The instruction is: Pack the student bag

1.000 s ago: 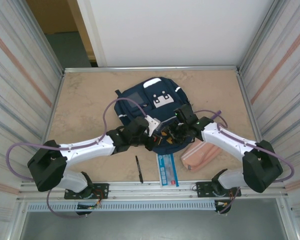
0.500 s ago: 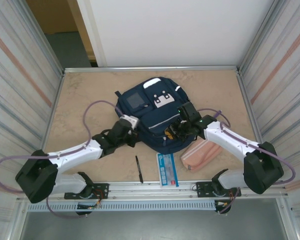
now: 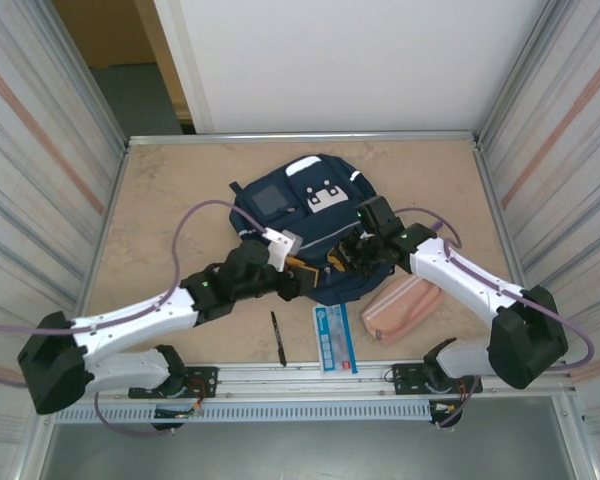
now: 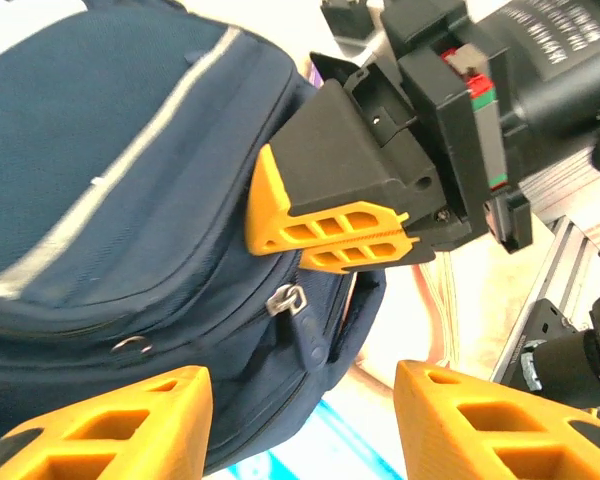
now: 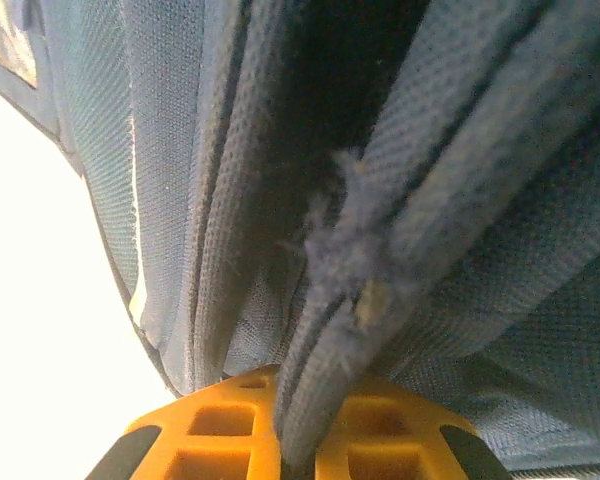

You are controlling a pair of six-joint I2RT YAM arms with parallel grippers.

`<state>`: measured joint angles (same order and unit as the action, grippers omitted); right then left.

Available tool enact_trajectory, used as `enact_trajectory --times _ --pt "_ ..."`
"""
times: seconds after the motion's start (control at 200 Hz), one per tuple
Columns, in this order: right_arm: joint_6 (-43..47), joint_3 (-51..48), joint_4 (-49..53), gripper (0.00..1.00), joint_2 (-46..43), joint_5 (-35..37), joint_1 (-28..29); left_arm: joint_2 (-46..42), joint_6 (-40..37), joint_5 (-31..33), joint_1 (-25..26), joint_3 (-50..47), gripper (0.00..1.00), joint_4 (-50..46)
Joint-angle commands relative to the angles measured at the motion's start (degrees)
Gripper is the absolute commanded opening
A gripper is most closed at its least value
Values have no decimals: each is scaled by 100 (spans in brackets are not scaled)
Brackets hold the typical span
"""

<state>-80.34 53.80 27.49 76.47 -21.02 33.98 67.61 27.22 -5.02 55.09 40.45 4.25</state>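
We look down on a beige, marble-patterned table (image 3: 150, 190) with thin metal edging. Ribbed pale metal walls (image 3: 40, 150) rise on both sides, and a plain white panel (image 3: 350, 60) closes the back. An aluminium rail (image 3: 250, 378) runs along the near edge. At top left we see brown wood (image 3: 110, 30) and grey floor (image 3: 140, 95). Light is even.

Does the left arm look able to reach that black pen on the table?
Probably yes: the pen lies uncovered on the table, close to the open left end effector, with nothing between them.
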Motion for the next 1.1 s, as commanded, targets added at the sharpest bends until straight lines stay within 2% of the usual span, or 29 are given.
enact_trajectory --times 0.0,0.321,0.446,0.651,0.862,1.097 --pt "71 229 -272 0 35 -149 111 612 652 67 136 345 52 4" --pt "-33 207 -449 0 114 -210 336 1509 1255 635 369 1143 54 -577" --pt "-34 206 -483 0 152 -219 355 1702 1343 753 541 1369 51 -780" --pt "-19 221 -531 0 226 -271 284 1772 1681 1478 1015 1598 47 -1201" --pt "-17 262 -558 0 256 -307 294 1756 2314 1975 1056 1427 48 -1442" --pt "-15 247 -550 0 223 -317 302 1605 2358 2357 1037 1421 53 -1673"
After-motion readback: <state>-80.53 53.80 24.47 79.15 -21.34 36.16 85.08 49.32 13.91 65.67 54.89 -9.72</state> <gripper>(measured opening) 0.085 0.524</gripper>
